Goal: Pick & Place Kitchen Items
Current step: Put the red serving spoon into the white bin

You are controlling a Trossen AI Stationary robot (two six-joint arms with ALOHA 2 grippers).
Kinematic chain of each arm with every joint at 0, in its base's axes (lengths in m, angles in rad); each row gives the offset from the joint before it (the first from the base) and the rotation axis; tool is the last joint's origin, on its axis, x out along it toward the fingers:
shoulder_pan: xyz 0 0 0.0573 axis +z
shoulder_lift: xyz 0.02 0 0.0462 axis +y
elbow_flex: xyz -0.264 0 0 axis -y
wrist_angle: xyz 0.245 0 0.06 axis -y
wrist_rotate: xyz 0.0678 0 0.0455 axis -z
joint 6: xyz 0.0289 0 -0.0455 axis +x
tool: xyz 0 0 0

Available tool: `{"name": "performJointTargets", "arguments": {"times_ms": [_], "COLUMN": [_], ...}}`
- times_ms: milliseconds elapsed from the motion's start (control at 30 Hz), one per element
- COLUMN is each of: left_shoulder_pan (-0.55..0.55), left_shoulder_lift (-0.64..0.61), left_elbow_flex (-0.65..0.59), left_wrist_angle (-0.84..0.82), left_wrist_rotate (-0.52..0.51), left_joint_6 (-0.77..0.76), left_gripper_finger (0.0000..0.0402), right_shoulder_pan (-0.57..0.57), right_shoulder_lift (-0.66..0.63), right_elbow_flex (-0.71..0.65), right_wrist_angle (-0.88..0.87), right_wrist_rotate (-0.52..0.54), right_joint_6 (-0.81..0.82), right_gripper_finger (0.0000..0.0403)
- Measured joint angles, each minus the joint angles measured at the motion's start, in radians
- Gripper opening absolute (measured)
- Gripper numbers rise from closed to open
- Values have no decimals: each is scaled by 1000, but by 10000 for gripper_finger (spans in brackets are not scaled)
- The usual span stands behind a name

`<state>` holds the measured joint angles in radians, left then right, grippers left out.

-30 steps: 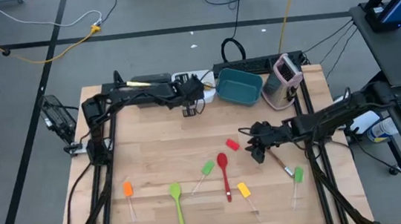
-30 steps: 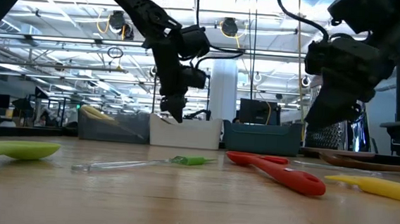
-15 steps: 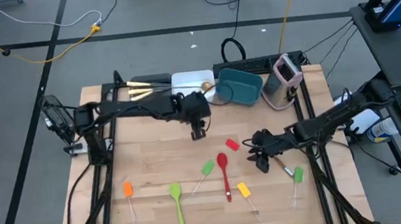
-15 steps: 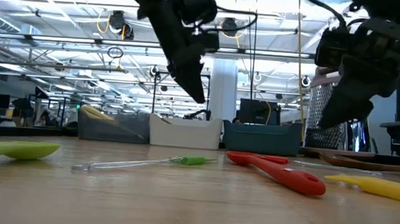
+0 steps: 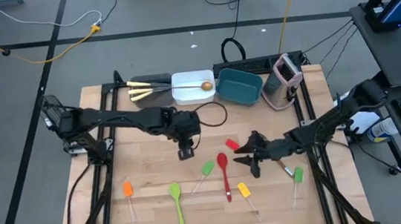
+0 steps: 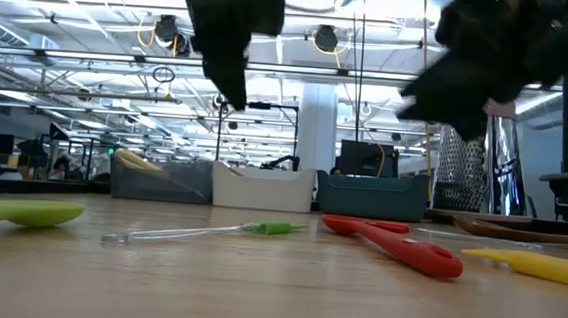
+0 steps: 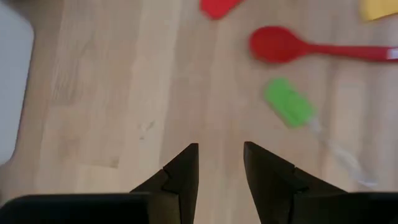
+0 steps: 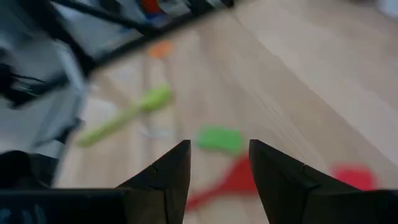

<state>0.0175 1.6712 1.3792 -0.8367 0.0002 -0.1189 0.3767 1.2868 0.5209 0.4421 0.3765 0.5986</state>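
The wooden tabletop point(image 5: 148, 184) has spoons and spatulas spread near its front. A red spoon point(image 5: 224, 171) lies in the middle, beside a green spatula point(image 5: 205, 170). Both hands, left point(image 5: 185, 153) and right point(image 5: 253, 160), hang open and empty above them. Tubs sit at the back. Behind is a big room with bright ceiling lights.
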Motion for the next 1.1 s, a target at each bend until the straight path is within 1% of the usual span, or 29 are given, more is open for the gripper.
{"name": "performJointTargets", "arguments": {"times_ms": [67, 133, 267, 333, 433, 533, 600, 667, 733, 800, 900, 967, 1000, 1100], "left_shoulder_pan": [-16, -29, -49, -61, -75, -86, -91, -92, -92, -91, -91, -91, -91, -91], "left_shoulder_lift": [-48, -100, -206, -255, -321, -369, -393, -408, -415, -416, -415, -416, -416, -415], "left_elbow_flex": [0, 0, 0, 0, 0, 0, 0, 0, 0, 0, 0, 0, -1, -16], "left_wrist_angle": [-7, -16, -74, -111, -151, -187, -221, -230, -240, -237, -247, -261, -265, -269], "left_wrist_rotate": [0, 0, -18, -66, -194, -339, -407, -450, -475, -487, -489, -491, -491, -499], "left_joint_6": [-5, -17, -25, -35, -63, -87, -103, -105, -105, -105, -101, -101, -100, -95], "left_gripper_finger": [131, 131, 131, 131, 131, 131, 131, 131, 131, 131, 131, 131, 131, 131], "right_shoulder_pan": [-29, -51, -68, -65, -48, -31, -18, -13, -12, -12, -16, -17, -17, -16], "right_shoulder_lift": [17, 27, 56, 81, 107, 121, 145, 180, 218, 261, 328, 359, 375, 418], "right_elbow_flex": [1, 1, 1, 2, 34, 123, 201, 297, 392, 478, 565, 584, 585, 587], "right_wrist_angle": [110, 167, 206, 284, 399, 403, 344, 250, 113, -34, -219, -308, -328, -395], "right_wrist_rotate": [-73, -112, -96, -90, -92, -89, -88, -87, -84, -54, -31, -35, -46, -137], "right_joint_6": [-64, -80, -85, -64, -95, -155, -187, -211, -224, -210, -111, -4, 47, 189], "right_gripper_finger": [155, 155, 155, 155, 155, 155, 155, 155, 155, 155, 155, 155, 155, 155]}}
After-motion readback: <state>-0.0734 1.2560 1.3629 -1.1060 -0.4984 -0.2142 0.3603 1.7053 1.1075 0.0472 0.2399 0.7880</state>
